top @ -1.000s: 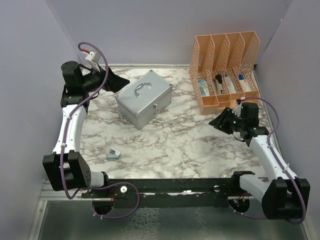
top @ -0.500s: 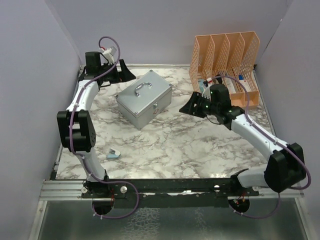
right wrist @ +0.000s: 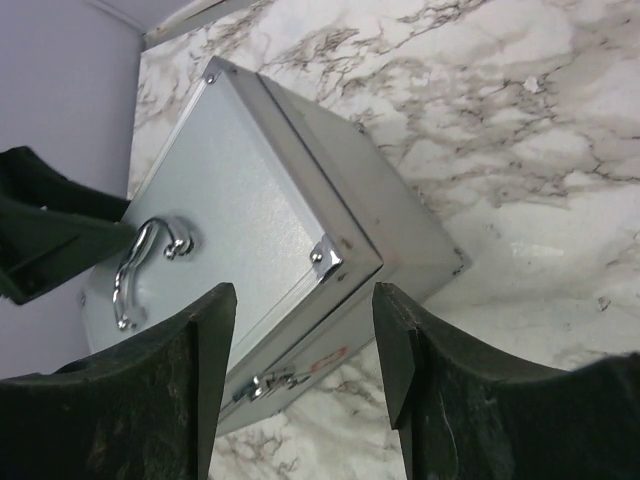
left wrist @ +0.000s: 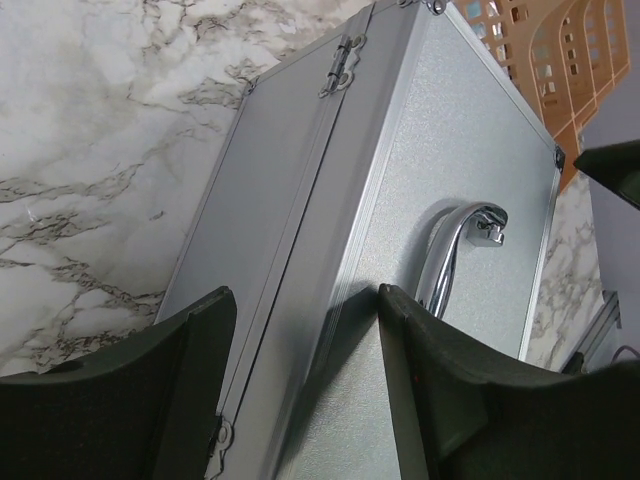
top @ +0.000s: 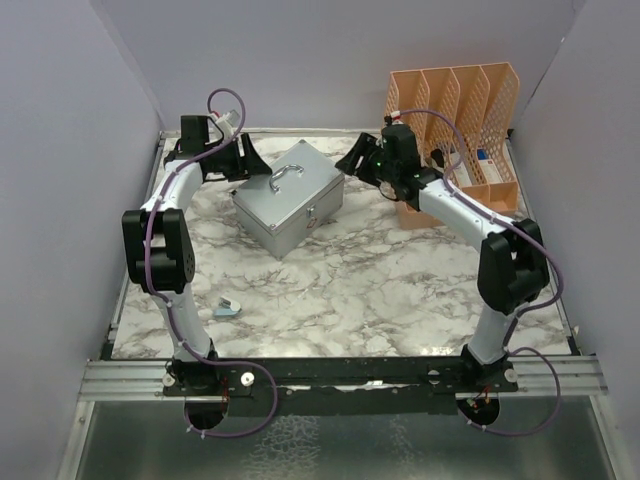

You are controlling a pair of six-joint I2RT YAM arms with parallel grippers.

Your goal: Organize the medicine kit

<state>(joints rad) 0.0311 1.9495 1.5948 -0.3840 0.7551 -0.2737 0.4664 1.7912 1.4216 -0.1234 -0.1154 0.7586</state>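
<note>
The medicine kit (top: 290, 198), a grey metal box with its lid shut, sits at the back middle of the marble table. Its curved handle (top: 285, 178) lies on the lid. My left gripper (top: 250, 160) is open and empty at the kit's back left edge. In the left wrist view my left gripper (left wrist: 305, 295) straddles the hinge edge above the lid (left wrist: 450, 150). My right gripper (top: 352, 160) is open and empty by the kit's back right corner. In the right wrist view my right gripper (right wrist: 300, 290) hangs over that corner, with the front latch (right wrist: 265, 382) below.
An orange mesh file organizer (top: 455, 120) with several packets in it stands at the back right, just behind my right arm. A small pale blue item (top: 228, 308) lies on the table at the front left. Purple walls enclose the back and sides.
Both arms have swung in toward the kit: the left gripper to its back left edge, the right gripper from in front of the organizer to its back right corner. The kit has not moved.
</note>
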